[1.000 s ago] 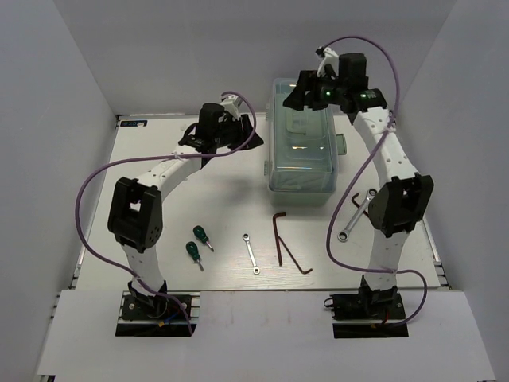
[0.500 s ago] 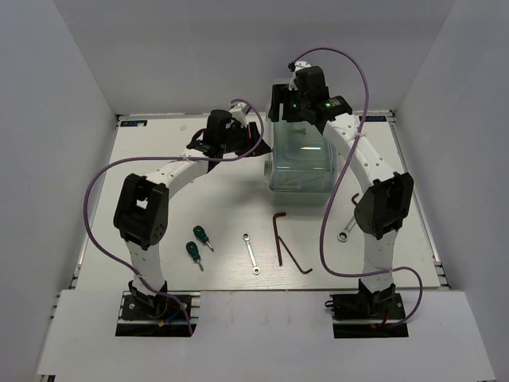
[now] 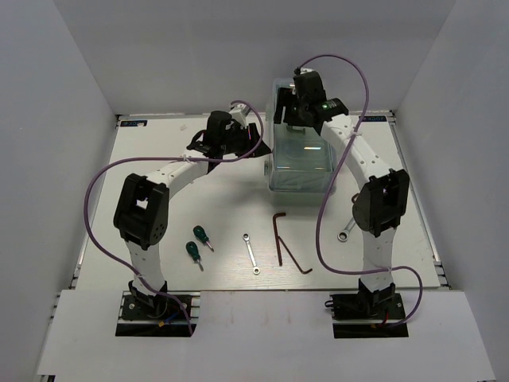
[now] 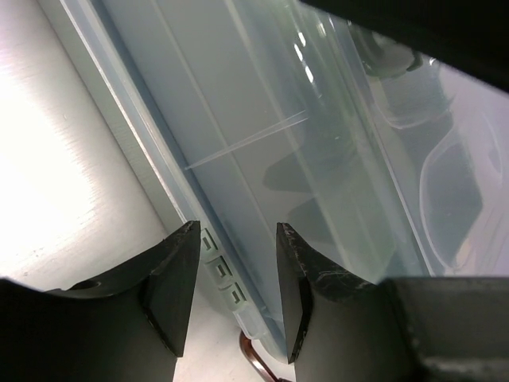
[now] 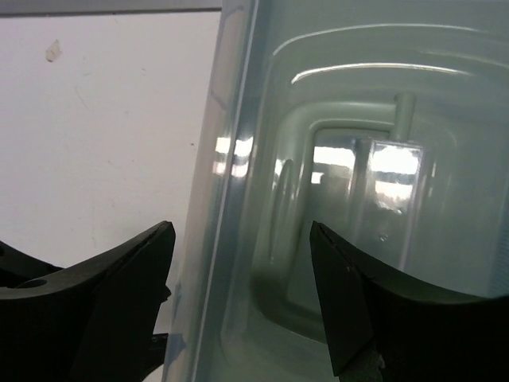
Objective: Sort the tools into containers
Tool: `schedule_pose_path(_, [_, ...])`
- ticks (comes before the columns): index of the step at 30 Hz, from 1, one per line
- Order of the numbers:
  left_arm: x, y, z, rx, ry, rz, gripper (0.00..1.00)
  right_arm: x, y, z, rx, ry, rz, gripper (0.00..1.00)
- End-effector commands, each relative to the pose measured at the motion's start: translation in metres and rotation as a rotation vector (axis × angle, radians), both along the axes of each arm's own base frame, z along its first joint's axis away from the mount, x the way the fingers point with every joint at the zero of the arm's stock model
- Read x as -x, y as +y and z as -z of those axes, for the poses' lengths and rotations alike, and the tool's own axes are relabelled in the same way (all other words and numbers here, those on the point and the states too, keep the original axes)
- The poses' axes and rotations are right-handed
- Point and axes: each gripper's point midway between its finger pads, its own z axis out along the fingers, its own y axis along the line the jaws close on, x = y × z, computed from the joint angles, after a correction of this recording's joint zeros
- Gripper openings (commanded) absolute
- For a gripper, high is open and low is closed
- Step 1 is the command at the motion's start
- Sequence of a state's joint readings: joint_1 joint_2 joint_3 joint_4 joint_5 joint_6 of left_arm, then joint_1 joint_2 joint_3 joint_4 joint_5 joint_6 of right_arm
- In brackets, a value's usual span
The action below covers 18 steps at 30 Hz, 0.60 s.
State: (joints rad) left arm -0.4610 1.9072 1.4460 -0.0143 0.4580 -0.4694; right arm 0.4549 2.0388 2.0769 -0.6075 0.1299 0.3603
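From above, soft, even light reflects off the white walls (image 3: 199, 56), bright without harshness. It leaves only faint, soft-edged shadows on the bench (image 3: 223, 199) and one small pale glint on the lid of the clear plastic box (image 3: 305, 159). In the left wrist view the bench is blown out to featureless white on the left side, while the fingers of the left gripper (image 4: 236, 232) are near-black and slightly soft. The right wrist view is dimmer and greyer, with sharp white streaks of glare across the translucent lid and the right gripper (image 5: 240, 231) underexposed in the foreground.
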Motion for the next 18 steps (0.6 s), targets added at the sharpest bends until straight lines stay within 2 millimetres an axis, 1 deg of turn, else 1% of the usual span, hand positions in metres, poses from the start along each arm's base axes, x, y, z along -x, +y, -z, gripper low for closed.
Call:
schedule_pose_path(1, [0.008, -0.007, -0.022, 0.046, -0.04, 0.044, 0.53, 0.01, 0.012, 0.028, -0.078, 0.118, -0.026, 0.74])
schedule_pose_path(2, [0.011, -0.011, -0.022, 0.046, -0.04, 0.054, 0.53, 0.011, 0.014, 0.031, -0.089, 0.13, -0.032, 0.74])
schedule_pose_path(3, [0.011, -0.011, -0.022, 0.046, -0.04, 0.054, 0.53, 0.016, 0.021, 0.035, -0.122, 0.162, -0.056, 0.74])
schedule_pose_path(4, [0.01, -0.012, -0.027, 0.051, -0.049, 0.054, 0.53, 0.016, 0.02, 0.034, -0.134, 0.166, -0.053, 0.74])
schedule_pose_path(5, [0.008, -0.013, -0.026, 0.051, -0.049, 0.054, 0.53, 0.017, 0.021, 0.036, -0.142, 0.178, -0.055, 0.73])
schedule_pose_path(8, [0.005, -0.016, -0.03, 0.059, -0.057, 0.062, 0.53, 0.016, 0.022, 0.029, -0.185, 0.181, -0.068, 0.68])
schedule_pose_path(9, [0.008, -0.02, -0.03, 0.059, -0.057, 0.071, 0.53, 0.018, 0.021, 0.023, -0.215, 0.187, -0.074, 0.63])
schedule_pose_path(10, [0.006, -0.021, -0.031, 0.06, -0.06, 0.072, 0.53, 0.015, 0.019, 0.019, -0.227, 0.177, -0.074, 0.6])
schedule_pose_path(11, [0.005, -0.022, -0.034, 0.061, -0.061, 0.072, 0.53, 0.016, 0.017, 0.011, -0.244, 0.165, -0.082, 0.56])
schedule_pose_path(12, [0.005, -0.022, -0.034, 0.061, -0.061, 0.072, 0.53, 0.015, 0.017, 0.007, -0.256, 0.161, -0.082, 0.55])
schedule_pose_path(13, [0.004, -0.023, -0.039, 0.066, -0.072, 0.072, 0.53, 0.016, 0.019, 0.002, -0.278, 0.163, -0.101, 0.55])
schedule_pose_path(14, [0.003, -0.023, -0.042, 0.066, -0.072, 0.072, 0.53, 0.014, 0.014, -0.004, -0.289, 0.15, -0.097, 0.53])
schedule_pose_path(15, [0.002, -0.021, -0.04, 0.054, -0.073, 0.065, 0.53, 0.016, 0.016, -0.009, -0.302, 0.147, -0.101, 0.53])
schedule_pose_path(16, [0.001, -0.022, -0.044, 0.058, -0.081, 0.065, 0.53, 0.017, 0.017, -0.014, -0.324, 0.146, -0.116, 0.53])
schedule_pose_path(17, [0.001, -0.02, -0.041, 0.049, -0.072, 0.055, 0.53, 0.015, 0.012, -0.019, -0.334, 0.138, -0.112, 0.52])
schedule_pose_path(18, [-0.001, -0.018, -0.047, 0.044, -0.093, 0.044, 0.53, 0.016, 0.012, -0.021, -0.337, 0.133, -0.115, 0.52])
